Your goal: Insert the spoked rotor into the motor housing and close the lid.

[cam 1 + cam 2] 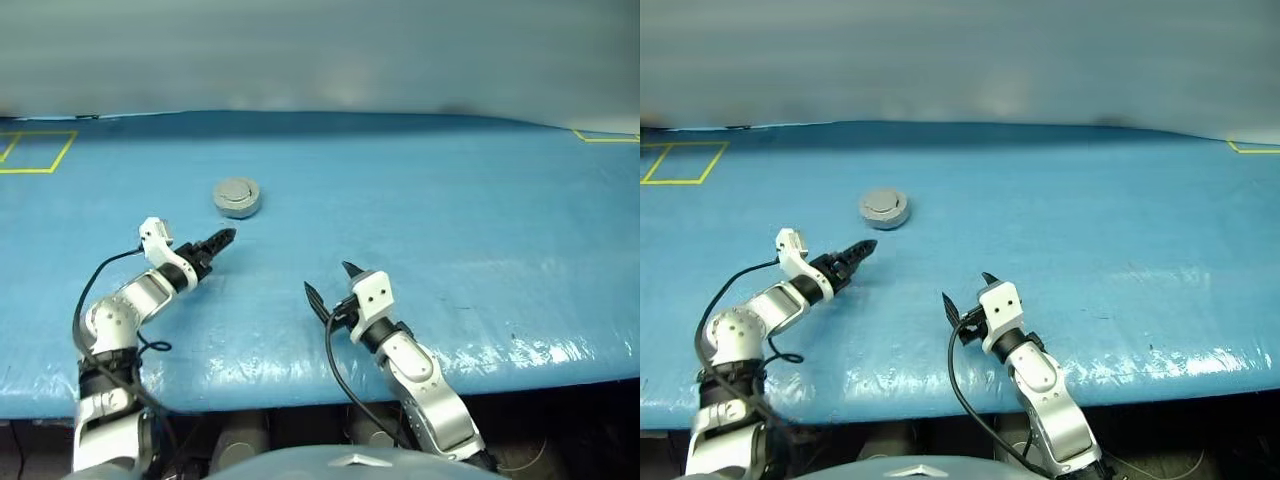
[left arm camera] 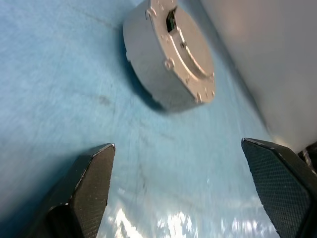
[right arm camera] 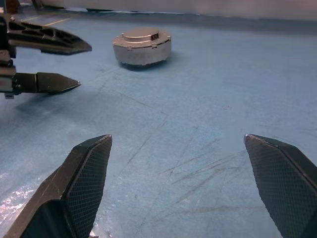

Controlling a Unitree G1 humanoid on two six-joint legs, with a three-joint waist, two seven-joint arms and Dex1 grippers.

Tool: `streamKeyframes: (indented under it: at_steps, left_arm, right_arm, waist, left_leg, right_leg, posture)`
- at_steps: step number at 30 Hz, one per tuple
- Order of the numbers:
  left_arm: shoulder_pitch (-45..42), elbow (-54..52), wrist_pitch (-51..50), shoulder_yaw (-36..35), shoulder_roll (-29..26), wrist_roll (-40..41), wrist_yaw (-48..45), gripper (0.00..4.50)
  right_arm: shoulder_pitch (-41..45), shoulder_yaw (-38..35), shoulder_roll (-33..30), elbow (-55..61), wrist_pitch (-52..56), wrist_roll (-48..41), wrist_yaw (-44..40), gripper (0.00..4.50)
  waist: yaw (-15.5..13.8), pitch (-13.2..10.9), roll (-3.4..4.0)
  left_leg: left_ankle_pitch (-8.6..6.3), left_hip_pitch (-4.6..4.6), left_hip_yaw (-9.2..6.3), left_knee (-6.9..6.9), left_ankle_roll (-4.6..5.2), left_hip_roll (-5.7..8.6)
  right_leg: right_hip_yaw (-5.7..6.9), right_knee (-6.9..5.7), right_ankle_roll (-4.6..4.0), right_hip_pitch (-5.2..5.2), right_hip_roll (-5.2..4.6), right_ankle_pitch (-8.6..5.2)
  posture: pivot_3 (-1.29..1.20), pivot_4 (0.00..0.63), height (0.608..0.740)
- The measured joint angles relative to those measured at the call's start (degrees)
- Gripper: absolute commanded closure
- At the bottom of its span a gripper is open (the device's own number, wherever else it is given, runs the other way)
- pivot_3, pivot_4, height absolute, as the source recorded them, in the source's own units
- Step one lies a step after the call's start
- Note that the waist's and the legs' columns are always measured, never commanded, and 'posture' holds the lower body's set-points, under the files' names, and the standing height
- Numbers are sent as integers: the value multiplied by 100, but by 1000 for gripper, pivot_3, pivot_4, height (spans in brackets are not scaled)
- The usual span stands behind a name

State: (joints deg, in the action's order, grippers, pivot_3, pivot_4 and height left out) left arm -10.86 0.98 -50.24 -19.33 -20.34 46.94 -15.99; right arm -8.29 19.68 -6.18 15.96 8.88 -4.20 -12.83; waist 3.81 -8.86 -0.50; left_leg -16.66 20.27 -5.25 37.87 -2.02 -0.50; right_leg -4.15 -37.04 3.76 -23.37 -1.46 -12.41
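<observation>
housing (image 1: 237, 198): round grey metal, on blue table (image 1: 450, 230), lid (image 2: 190, 47) shut on top, plain face with raised centre circle up
left gripper (image 1: 222, 239): fingers wide apart, empty, just short of housing, pointing at it, not touching
right gripper (image 1: 329, 283): fingers wide apart, empty, above table near front edge, well apart from housing
yellow tape (image 1: 35, 152): squares at far corners of table

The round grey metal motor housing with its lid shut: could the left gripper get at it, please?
Probably yes: the round grey metal motor housing sits just beyond the open left gripper, with bare blue table between them.
</observation>
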Motion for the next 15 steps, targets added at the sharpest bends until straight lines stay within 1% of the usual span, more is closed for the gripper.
streamKeyframes:
  at_steps: [1,3,5,8,10,15]
  left_arm:
    - [238,-267,288,205,-21,-254,-132,21]
    - [808,-701,1163,640,-44,-914,-390,21]
    - [1312,-974,1997,991,-34,-1578,-532,21]
    - [1759,-1130,3000,1429,-72,-2522,-533,21]
    - [1964,-1207,3592,1652,-39,-2994,-528,21]
    - [2290,-1259,4533,1918,288,-3482,-496,21]
  right_arm:
    - [13,-47,0,-23,-9,-36,-13,0]
    - [19,-98,5,-59,-47,-70,-72,0]
    - [14,-190,4,-132,-66,-129,-116,0]
    - [2,-399,0,-162,-13,-254,-134,0]
    - [-16,-509,11,-162,-13,-283,-100,0]
    - [-172,-690,-152,-174,-286,-17,35,0]
  waist:
    - [-25,1,0]
    - [-53,1,-1]
    - [-84,0,-2]
    - [-131,-2,-2]
    - [-164,-2,-1]
    - [-175,-3,-2]
  left_leg:
    - [1,1,2,0,-1,0]
    - [2,1,4,-2,-3,-2]
    - [2,4,6,-2,-3,-4]
    - [3,14,6,-2,-1,-5]
    - [2,19,8,-2,1,-5]
    - [-1,28,13,-2,7,-6]
  right_leg:
    - [-1,0,0,-1,0,0]
    - [0,4,-29,-2,1,-17]
    - [0,5,-32,-6,1,-19]
    - [1,5,-30,-16,2,-20]
    - [0,10,-29,-18,1,-20]
    - [1,15,-25,-26,0,-21]
  posture:
    - [0,150,740]
    - [0,150,740]
    - [0,150,740]
    - [0,150,740]
    - [0,150,740]
    - [0,150,740]
